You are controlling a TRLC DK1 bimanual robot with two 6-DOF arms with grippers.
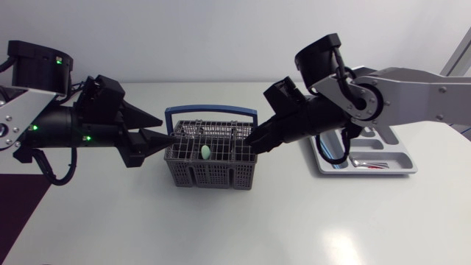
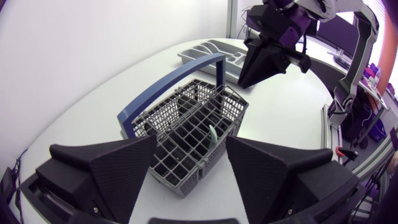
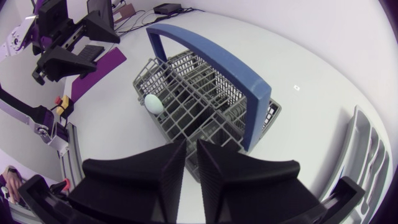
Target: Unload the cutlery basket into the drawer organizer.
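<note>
Mid-frame on the table (image 1: 294, 221), a grey grid basket (image 1: 210, 165) with a blue arched handle (image 1: 211, 112) holds a pale green piece (image 1: 205, 152). At the right, a moulded grey organizer (image 1: 403, 163) holds cutlery. The left hand (image 1: 168, 129) gapes beside the basket. The right hand (image 1: 250, 140) is pinched nearly closed.

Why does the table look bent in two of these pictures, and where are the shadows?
Head view: straight lines, even light, only a soft shadow under the basket. Left wrist view: a fisheye lens bows the edge of the table and swells the left pincer. Right wrist view: same bowing; the basket's blue handle looms large ahead of the right pincer.
</note>
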